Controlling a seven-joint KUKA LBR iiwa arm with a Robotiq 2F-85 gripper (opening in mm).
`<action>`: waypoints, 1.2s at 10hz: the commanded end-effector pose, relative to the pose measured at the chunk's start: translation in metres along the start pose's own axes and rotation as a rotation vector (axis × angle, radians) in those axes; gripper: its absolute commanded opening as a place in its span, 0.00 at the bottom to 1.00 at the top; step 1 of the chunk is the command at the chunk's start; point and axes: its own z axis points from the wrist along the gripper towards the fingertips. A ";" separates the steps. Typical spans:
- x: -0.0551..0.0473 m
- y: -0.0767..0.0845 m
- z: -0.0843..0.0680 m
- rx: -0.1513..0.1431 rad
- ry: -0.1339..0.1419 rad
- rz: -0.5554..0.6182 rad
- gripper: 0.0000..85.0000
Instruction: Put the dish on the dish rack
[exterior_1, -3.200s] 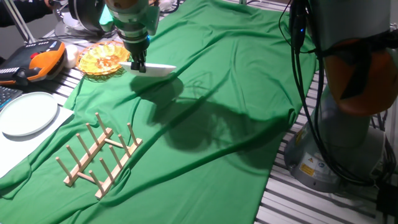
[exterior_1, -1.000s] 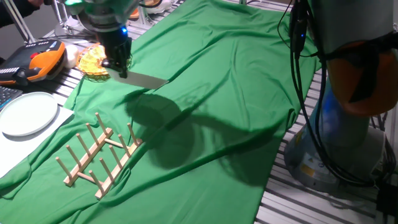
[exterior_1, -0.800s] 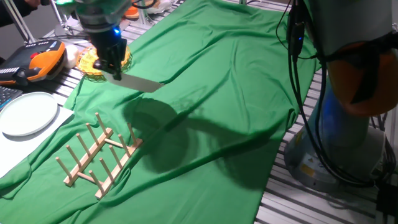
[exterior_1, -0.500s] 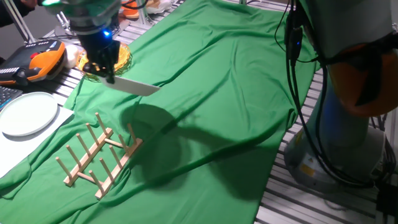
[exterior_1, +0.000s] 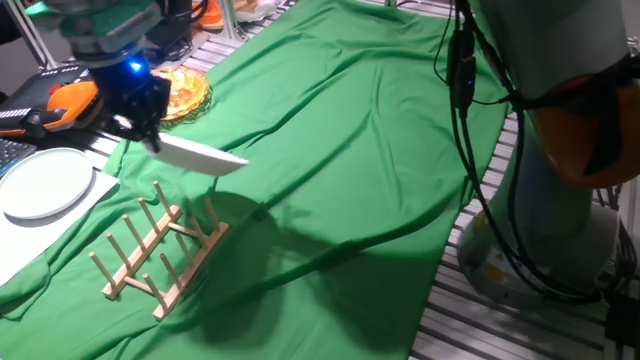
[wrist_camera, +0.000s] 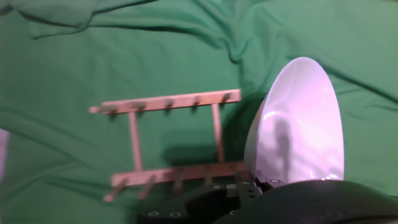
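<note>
The green cloth (exterior_1: 380, 130) covered part of the table, and the rack (exterior_1: 160, 250) sat on it near the front-left corner. The dish (exterior_1: 198, 157) hung in the air just above and behind the rack, tipped up close to on edge, pinched at its rim by the gripper (exterior_1: 145, 137), which was clamped shut on it. From the hand view the dish (wrist_camera: 298, 127) sat off to one side of the rack (wrist_camera: 171, 143), not over the pegs. I'd say it needed moving over the rack, lining up with a gap between pegs, then lowering slowly.
</note>
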 end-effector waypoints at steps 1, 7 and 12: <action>0.001 0.006 -0.002 -0.001 0.007 0.014 0.00; 0.004 0.024 -0.007 -0.043 0.028 0.073 0.00; 0.003 0.016 -0.011 -0.013 0.060 -0.041 0.00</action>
